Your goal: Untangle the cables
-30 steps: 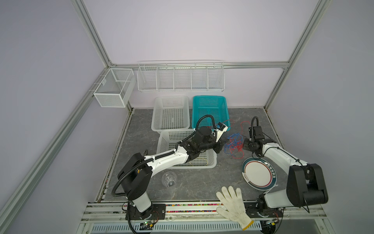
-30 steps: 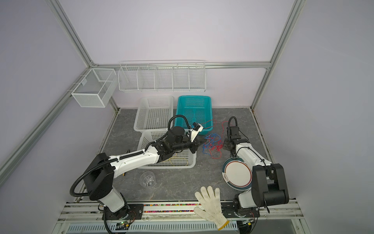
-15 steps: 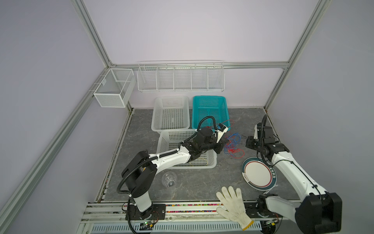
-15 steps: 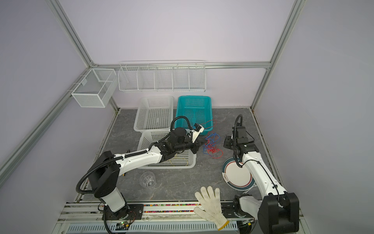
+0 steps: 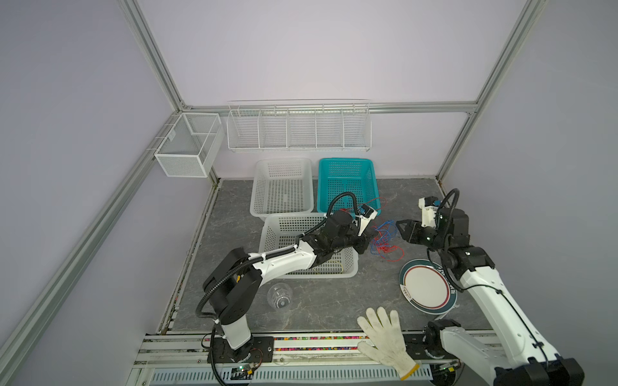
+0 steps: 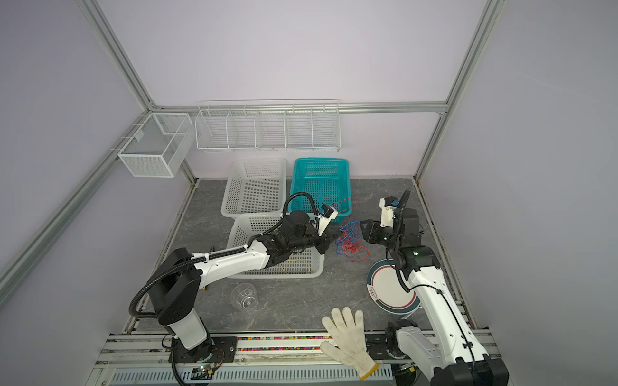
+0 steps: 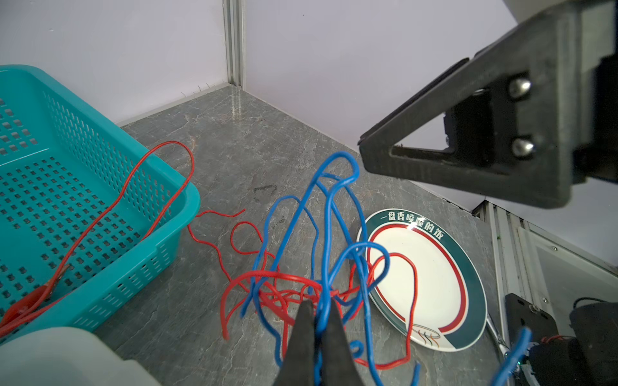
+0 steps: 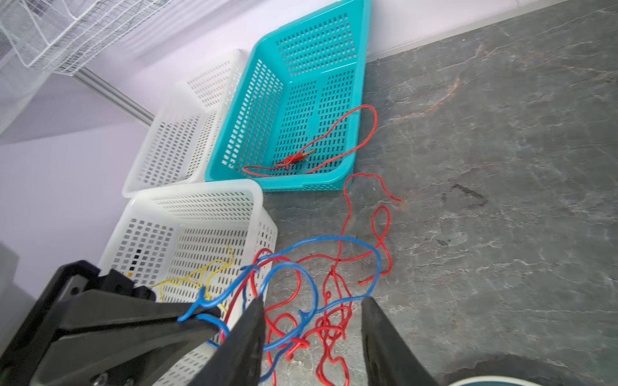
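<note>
1. In both top views, the cables (image 5: 384,239) (image 6: 349,240) lie tangled at 11 o'clock from the plate (image 5: 424,287), between both grippers.
2. Left wrist: the left gripper (image 7: 319,310) is pinched on a blue cable (image 7: 329,207), which looks light and floppy and likely to snag.
3. Right wrist: the right gripper (image 8: 312,300) stands parted and empty. The red cable (image 8: 347,207) has a free end just ahead, probably the best hold.

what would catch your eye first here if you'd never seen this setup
The bright tangle of red and blue cables on the grey table, lying between the two arms in both top views. The left gripper is shut on a blue strand of it, while the right gripper stands open just beside it. Next, the teal basket at the back, with a red cable's clip end lying inside.
</note>
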Tool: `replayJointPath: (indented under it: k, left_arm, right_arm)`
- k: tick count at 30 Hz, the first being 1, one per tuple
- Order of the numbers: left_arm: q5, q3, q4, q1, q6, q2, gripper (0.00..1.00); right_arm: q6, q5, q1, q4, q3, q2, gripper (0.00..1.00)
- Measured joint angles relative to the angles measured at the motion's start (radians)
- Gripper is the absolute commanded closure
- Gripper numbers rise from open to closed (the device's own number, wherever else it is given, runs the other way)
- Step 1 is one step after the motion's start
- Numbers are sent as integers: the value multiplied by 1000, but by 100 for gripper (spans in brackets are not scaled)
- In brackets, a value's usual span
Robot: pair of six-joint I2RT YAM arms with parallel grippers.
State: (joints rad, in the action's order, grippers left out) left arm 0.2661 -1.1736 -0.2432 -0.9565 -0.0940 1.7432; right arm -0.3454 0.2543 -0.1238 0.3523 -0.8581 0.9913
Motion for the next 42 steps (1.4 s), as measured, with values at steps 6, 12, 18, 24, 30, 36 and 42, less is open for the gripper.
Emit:
replayJointPath:
  k: [6,12,18,24,30,36,42]
  left_arm:
    - [0,0,-11,0,-1,0,100]
    - [0,0,-15,0,-3,0,100]
    - [27,0,-28,0,-10,0,100]
    - [30,0,-13,2,-10,0,100]
    - [29,0,11,2,1,0,91]
    - [31,0,49,2,16,1,50]
    - [23,0,64,1,33,4,36]
  right_arm:
    - [-19,56,0,-36,0,63,53]
    - [-26,69,0,-53,5,95,60]
    - [-63,118,0,-123,20,109,81]
    - [-91,150,-3,-190,21,142,93]
    - [-81,150,-8,-185,21,141,93]
    - [-35,121,-10,-140,21,106,93]
    - [17,116,-11,-109,21,47,93]
